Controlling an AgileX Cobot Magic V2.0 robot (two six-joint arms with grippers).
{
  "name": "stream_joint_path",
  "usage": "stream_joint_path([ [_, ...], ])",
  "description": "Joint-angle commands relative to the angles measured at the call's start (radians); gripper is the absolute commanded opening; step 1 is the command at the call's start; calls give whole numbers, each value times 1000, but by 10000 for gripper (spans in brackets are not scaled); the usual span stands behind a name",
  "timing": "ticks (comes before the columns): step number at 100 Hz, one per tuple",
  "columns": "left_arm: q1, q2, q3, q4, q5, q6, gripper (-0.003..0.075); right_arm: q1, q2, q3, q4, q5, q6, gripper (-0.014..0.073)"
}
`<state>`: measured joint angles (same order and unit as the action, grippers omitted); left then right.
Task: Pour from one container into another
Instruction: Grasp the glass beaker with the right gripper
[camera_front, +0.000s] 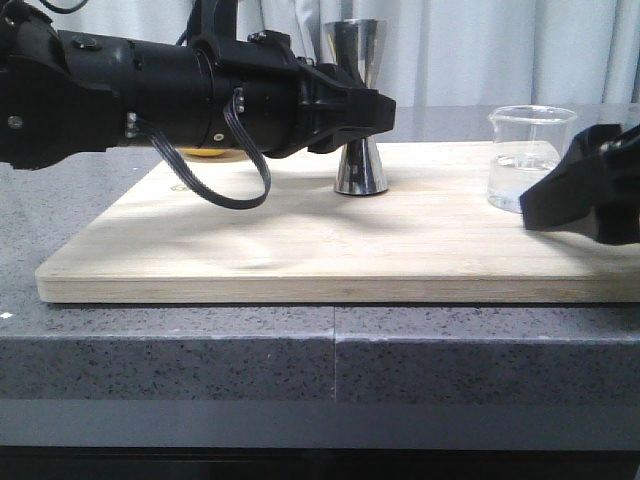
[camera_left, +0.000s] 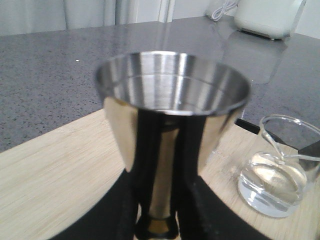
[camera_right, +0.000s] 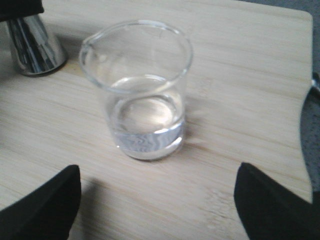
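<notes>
Your jigger (camera_front: 358, 110) stands upright on the wooden board (camera_front: 300, 250), long axis vertical, open cup up, toward the board's far edge near the middle. The left gripper (camera_front: 375, 112) reaches in from nine o'clock; its black fingers (camera_left: 187, 150) sit at the narrow waist, closed on it as far as the left wrist view shows. The beaker (camera_front: 528, 158) stands upright at three o'clock from the jigger, well apart, holding clear liquid low down, with bare board between them. In the right wrist view its pouring lip (camera_right: 86, 46) points toward the jigger. The right gripper (camera_right: 157, 192) sits just short of the beaker, spread wide, holding nothing. You have open board along the near edge.
</notes>
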<state>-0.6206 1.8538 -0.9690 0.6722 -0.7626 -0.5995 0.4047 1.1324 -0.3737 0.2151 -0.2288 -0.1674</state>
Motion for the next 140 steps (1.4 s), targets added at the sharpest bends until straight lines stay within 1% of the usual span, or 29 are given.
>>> stream_joint_path([
  [1,0,-44,-21,-21,-60,-8,83,23,5,-22,-7,-118,2,568],
  [10,0,-44,-21,-21,-60,-8,46,39,24,-22,-7,-161,2,568],
  [27,0,-44,-21,-20,-60,-8,-21,42,51,-22,-7,-189,2,568],
  [48,0,-44,-21,12,-60,-8,-21,42,71,-22,-7,-259,2,568],
  [81,0,-44,-22,12,-89,-8,-21,42,75,-22,-7,-341,2,568],
  [122,0,-44,-22,12,-90,-8,-21,42,160,-22,-7,-459,4,568],
  [140,0,-44,-22,12,-122,-8,-21,42,163,-22,-7,-489,4,568],
])
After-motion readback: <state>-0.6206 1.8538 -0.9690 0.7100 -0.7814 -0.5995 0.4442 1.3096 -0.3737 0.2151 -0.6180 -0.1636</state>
